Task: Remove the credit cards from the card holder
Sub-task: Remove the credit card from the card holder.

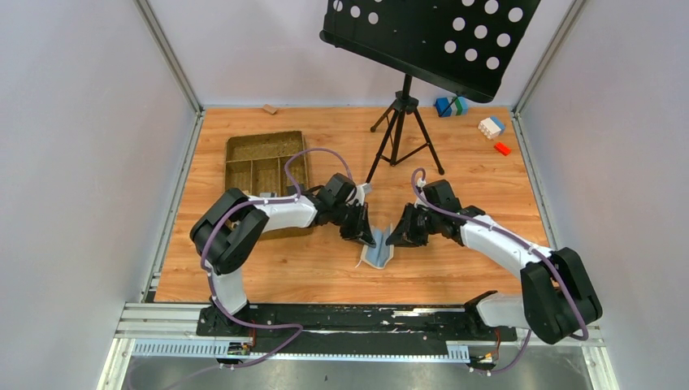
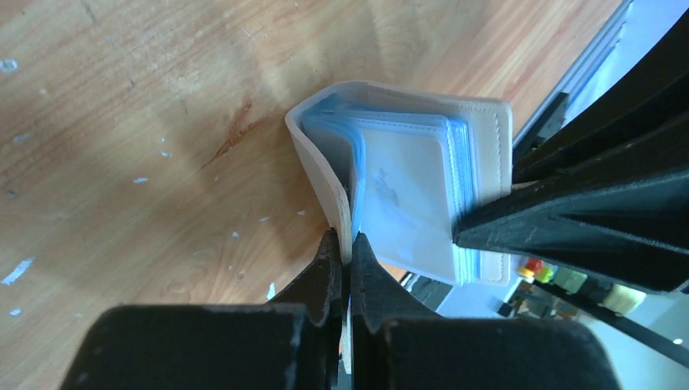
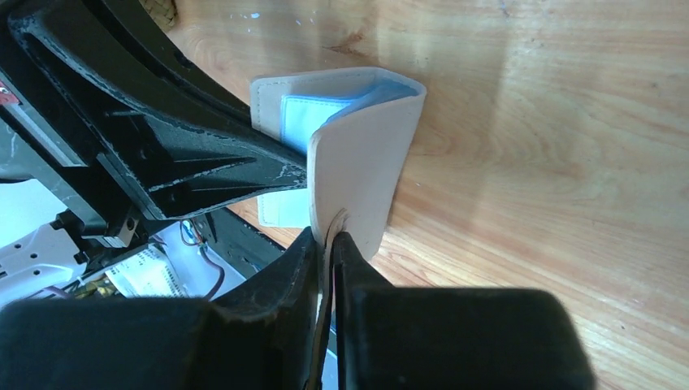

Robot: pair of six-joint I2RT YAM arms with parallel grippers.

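Note:
The cream-beige card holder point(image 1: 378, 253) stands open on the wood table between both arms, its light blue sleeves showing. My left gripper point(image 1: 363, 233) is shut on its left cover point(image 2: 321, 175). My right gripper point(image 1: 396, 237) is shut on its right cover and closure tab point(image 3: 357, 175). In the left wrist view the blue inner sleeves point(image 2: 406, 183) fan out, with the right gripper's finger across them. The left gripper point(image 2: 345, 248) and right gripper point(image 3: 327, 240) each pinch a cover edge. No credit card shows; any lie hidden in the sleeves.
A woven brown compartment tray point(image 1: 266, 166) lies behind the left arm. A black music stand on a tripod point(image 1: 402, 122) stands at the back centre. Toy bricks point(image 1: 491, 127) lie at the back right. Grey walls close both sides.

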